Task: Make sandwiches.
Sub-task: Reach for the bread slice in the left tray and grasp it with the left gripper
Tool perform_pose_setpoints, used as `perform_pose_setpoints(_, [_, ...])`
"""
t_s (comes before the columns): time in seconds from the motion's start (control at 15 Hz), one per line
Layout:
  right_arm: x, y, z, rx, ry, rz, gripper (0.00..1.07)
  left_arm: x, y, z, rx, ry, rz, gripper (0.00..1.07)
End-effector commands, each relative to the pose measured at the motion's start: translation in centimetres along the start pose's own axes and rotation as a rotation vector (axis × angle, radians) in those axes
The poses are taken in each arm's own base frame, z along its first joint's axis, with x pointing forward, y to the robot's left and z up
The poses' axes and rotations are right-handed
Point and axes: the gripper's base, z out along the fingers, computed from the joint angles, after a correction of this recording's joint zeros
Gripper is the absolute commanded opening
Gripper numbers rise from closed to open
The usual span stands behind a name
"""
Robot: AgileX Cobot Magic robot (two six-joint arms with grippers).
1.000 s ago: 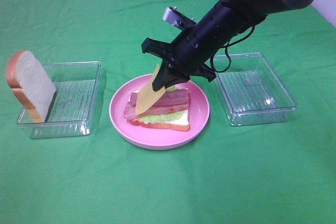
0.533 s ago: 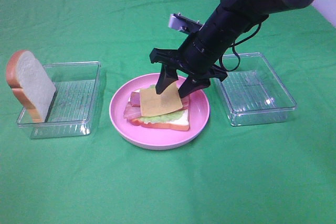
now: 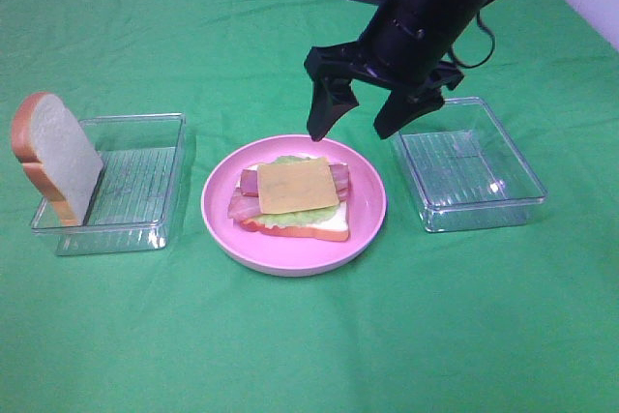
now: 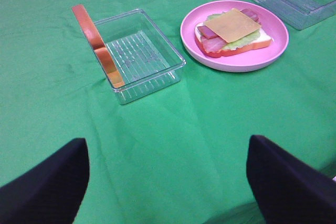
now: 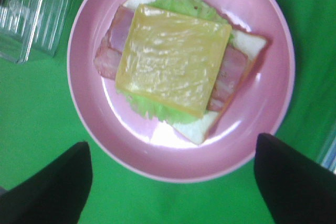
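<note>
Yellow cheese square (image 3: 298,186) tops the open sandwich (image 3: 292,202), lying on bacon, lettuce and one bread slice on the pink plate (image 3: 224,224). Above the plate's far rim the right gripper (image 3: 360,121) hangs with jaws spread wide, empty. Left of the plate, a second bread slice (image 3: 56,156) leans against a clear tray (image 3: 131,186). The left gripper (image 4: 167,179) is spread wide too, holding nothing.
</note>
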Motion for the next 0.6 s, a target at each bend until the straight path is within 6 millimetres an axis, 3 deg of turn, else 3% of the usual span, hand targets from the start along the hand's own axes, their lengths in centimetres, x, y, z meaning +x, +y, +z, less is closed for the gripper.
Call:
perform_pose_setpoints(0.07, [2.4, 0.8, -3.8, 0.047, 0.038, -0.049, 0.8, 0.1, 0.0, -0.2, 0.008, -0.03, 0.003, 0.78])
perform_pose_setpoints(0.27, [7.5, 1.9, -8.6, 0.07, -0.017, -0.067, 0.8, 0.1, 0.0, -0.2, 0.008, -0.03, 0.003, 0.78])
perform_pose_setpoints(0.33, [12.0, 2.3, -10.5, 0.068, -0.048, -0.078, 0.8, 0.1, 0.0, -0.2, 0.008, -0.03, 0.003, 0.78])
perform_pose_setpoints(0.4, [13.0, 2.4, -10.8, 0.068, -0.053, -0.08, 0.79, 0.1, 0.0, -0.2, 0.008, -0.03, 0.003, 0.78])
perform_pose_setpoints(0.6, [20.6, 2.1, -11.7, 0.067, -0.084, -0.095, 0.79, 0.1, 0.0, -0.2, 0.008, -0.03, 0.003, 0.78])
